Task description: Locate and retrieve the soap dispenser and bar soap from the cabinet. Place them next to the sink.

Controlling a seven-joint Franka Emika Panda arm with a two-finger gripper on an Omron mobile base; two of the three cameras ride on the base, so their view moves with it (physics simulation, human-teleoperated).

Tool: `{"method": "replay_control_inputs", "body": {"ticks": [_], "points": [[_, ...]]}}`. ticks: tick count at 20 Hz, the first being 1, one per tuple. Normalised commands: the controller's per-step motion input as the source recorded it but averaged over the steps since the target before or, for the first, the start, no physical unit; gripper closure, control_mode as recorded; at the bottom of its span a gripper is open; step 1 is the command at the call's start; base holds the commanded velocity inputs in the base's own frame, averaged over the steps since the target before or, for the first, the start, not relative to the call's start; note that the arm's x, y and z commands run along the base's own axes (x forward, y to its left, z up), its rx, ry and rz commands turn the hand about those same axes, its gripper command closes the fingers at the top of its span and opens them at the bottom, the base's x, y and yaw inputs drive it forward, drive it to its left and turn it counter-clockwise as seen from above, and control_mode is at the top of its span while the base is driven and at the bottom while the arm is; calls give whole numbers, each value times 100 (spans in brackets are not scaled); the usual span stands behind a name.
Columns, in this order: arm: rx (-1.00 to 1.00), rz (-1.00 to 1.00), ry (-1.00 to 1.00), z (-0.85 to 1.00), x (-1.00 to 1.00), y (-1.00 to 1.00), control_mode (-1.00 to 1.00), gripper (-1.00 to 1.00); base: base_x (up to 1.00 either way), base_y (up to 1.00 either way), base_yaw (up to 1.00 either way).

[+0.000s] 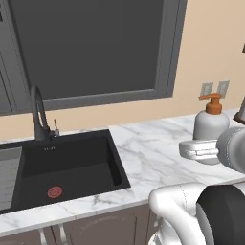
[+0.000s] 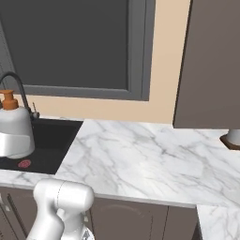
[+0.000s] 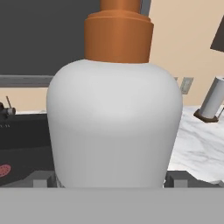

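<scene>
One soap dispenser (image 3: 114, 127) sits, apparently gripped, between two fingers (image 3: 43, 178).

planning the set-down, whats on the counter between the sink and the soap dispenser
Nothing: in the left base view, bare marble counter separates sink and soap dispenser.

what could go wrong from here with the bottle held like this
1. The tool grips the smooth, rounded bottle low on its body, at the bottom edge of the hand view; it may slip or tip when moved.
2. In the right base view the bottle hangs beside the sink; released too early, it might drop into the basin instead of landing on the counter.
3. The faucet rises across the sink from the bottle, so a wide swing left may knock it.
</scene>
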Motion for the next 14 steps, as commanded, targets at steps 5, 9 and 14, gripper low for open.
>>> {"method": "replay_control_inputs", "body": {"ticks": [5,9,14], "points": [[0,0,0,0,0,0,100,100,0,0,0],[0,0,0,0,10,0,-100,100,0,0,0],[1,15,4,-4,66,-8,-100,100,0,0,0]]}}
